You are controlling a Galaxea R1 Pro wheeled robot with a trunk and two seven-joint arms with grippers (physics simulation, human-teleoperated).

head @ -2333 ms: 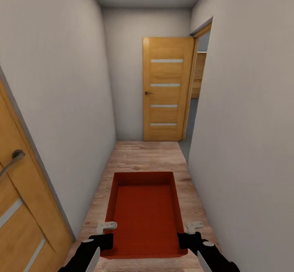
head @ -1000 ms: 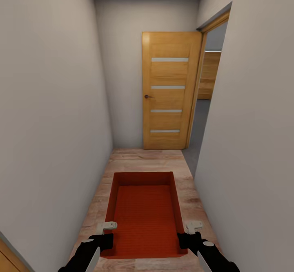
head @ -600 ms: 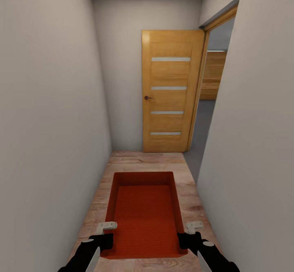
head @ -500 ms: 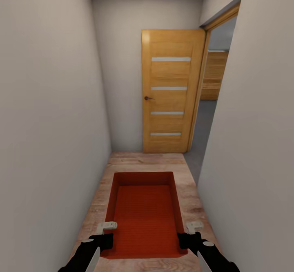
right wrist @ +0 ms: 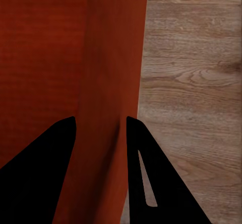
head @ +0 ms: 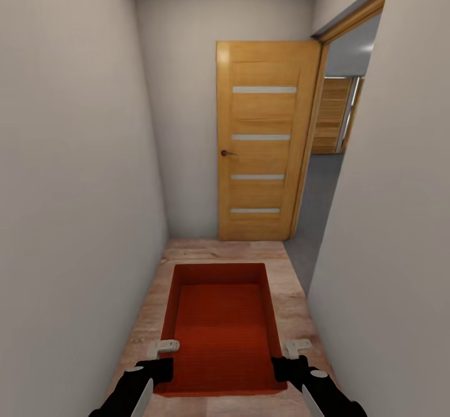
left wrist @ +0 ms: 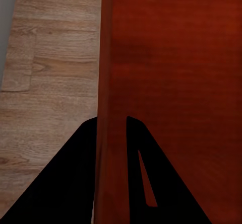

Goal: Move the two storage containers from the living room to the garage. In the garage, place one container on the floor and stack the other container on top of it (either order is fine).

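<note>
One red-orange storage container (head: 222,329) hangs level in front of me in the head view, held by both grippers above light wood planks. My left gripper (head: 161,359) is shut on its left wall, my right gripper (head: 289,359) on its right wall. In the left wrist view the black fingers (left wrist: 75,173) clamp the red wall (left wrist: 113,108) of the container. The right wrist view has the fingers (right wrist: 146,173) pinching the opposite wall (right wrist: 108,98) of the same container. The second container is out of view. Past an open doorway at right lies dark grey floor (head: 319,198).
I am in a narrow corridor with pale walls close on both sides. An orange-brown wooden door (head: 262,148) with frosted stripes stands open against the end wall. The doorway (head: 340,148) to its right opens onto a room with another wooden door (head: 334,117) at the back.
The camera has advanced down the corridor: the striped door and right doorway look nearer and larger, and the door at left has dropped out of view. The container and both grippers keep their hold.
</note>
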